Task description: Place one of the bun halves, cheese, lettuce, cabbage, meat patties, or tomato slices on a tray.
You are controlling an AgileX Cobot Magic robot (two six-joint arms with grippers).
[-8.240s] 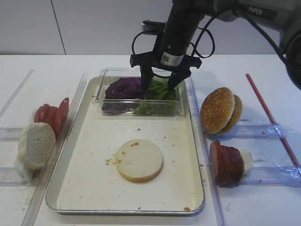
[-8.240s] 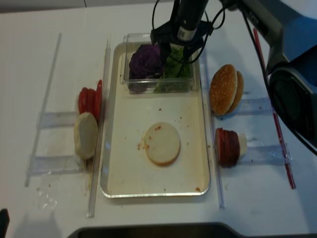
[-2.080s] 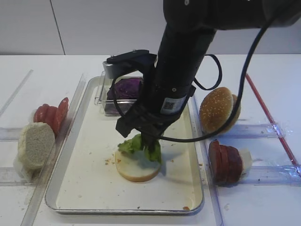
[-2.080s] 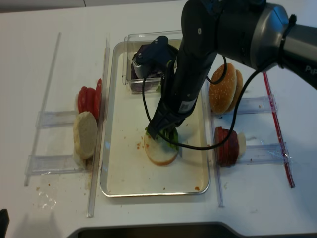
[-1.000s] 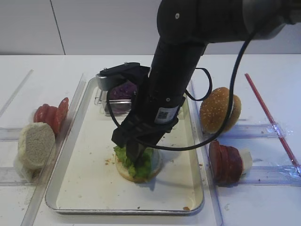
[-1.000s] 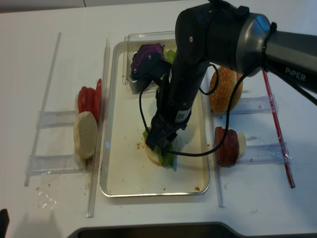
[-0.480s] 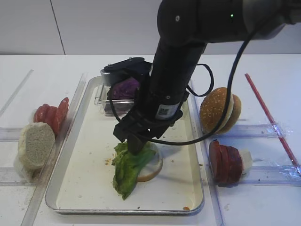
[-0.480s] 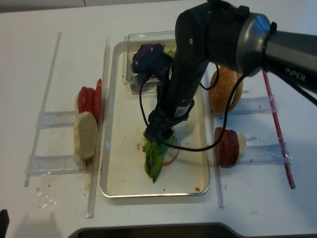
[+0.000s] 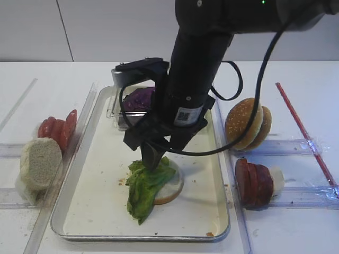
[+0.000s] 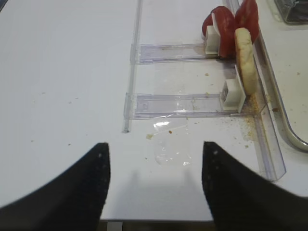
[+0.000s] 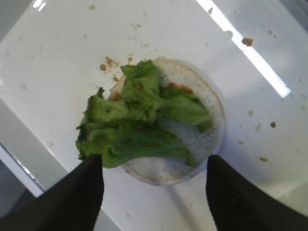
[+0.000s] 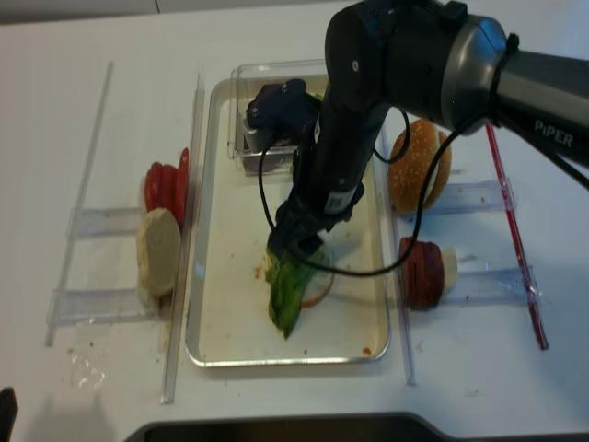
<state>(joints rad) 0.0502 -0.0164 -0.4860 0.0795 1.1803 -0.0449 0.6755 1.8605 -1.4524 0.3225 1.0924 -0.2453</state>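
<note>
High view: my right gripper [image 9: 153,159] hangs over the lettuce [image 9: 143,188], which lies on a bun half [image 9: 170,186] mid-tray [image 9: 90,211] | right wrist: fingers [image 11: 79,202] spread, holding nothing, lettuce overhanging the bun | left wrist: my left gripper [image 10: 153,185] spread over the worktop [image 10: 62,86]

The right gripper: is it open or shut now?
Open. In the wrist view both fingers stand apart, empty, above the lettuce, which lies free on the bun half.

Green lettuce [image 9: 144,188] draped, seemingly, over bun [image 9: 170,186]
</note>
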